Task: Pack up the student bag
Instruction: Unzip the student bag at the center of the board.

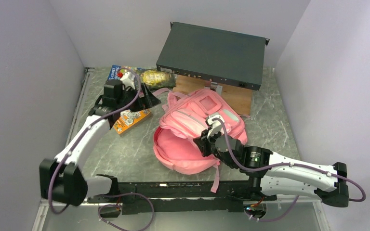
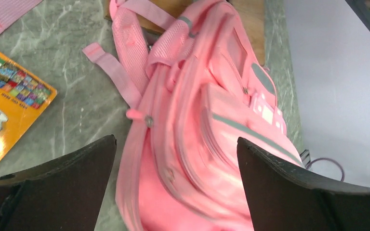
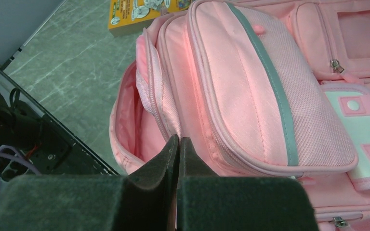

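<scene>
**Q:** What state is observed?

**A:** The left gripper (image 2: 176, 138) is spread wide beside the bag (image 1: 185, 125). The right gripper (image 3: 178, 140) is closed at its open rim. The bag is laid at the middle of the table (image 1: 125, 154).

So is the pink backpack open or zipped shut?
Open. The backpack gapes along its near edge, and the right wrist view shows the lining inside.

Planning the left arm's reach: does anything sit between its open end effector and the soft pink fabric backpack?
Nothing visible. The left end effector faces the soft pink fabric backpack directly; the flat orange cardboard box lies to one side.
</scene>
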Robot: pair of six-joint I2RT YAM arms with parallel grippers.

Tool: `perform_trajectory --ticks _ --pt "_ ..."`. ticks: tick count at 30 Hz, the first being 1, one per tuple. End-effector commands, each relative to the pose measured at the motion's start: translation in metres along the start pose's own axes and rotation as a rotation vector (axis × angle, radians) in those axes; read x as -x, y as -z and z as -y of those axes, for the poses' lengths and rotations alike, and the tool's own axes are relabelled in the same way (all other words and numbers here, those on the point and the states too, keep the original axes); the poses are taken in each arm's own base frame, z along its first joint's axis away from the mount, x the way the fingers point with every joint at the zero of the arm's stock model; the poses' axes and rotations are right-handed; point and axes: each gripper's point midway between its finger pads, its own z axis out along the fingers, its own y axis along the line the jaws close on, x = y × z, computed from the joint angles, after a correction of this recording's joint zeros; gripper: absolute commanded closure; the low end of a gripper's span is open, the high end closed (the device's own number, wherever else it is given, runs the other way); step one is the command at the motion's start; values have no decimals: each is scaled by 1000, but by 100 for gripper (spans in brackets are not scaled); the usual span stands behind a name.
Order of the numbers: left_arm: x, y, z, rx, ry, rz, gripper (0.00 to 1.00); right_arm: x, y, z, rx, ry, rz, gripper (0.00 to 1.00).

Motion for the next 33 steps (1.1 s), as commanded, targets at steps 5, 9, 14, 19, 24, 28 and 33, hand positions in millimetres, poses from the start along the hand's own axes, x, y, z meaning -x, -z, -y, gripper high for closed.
perform_trajectory --ticks 5,9,14,19,24,28,33 --pt "-54 84 21 -91 -113 -2 0 55 -11 -11 103 -151 114 100" --pt "-84 106 50 -282 -5 -33 4 42 -21 -1 106 -142 89 100" --pt "-82 118 4 12 8 59 3 10 -27 10 80 -85 6 100" --pt "-55 130 -33 281 -67 55 0 -40 -31 9 100 -21 -185 92" --pt "-6 117 -44 250 6 169 0 -43 -28 7 115 -18 -206 66" --pt "44 95 -67 142 244 342 0 -25 -27 6 113 -17 -158 54" --pt "114 65 -97 80 348 611 0 -13 -25 1 132 -26 -126 50"
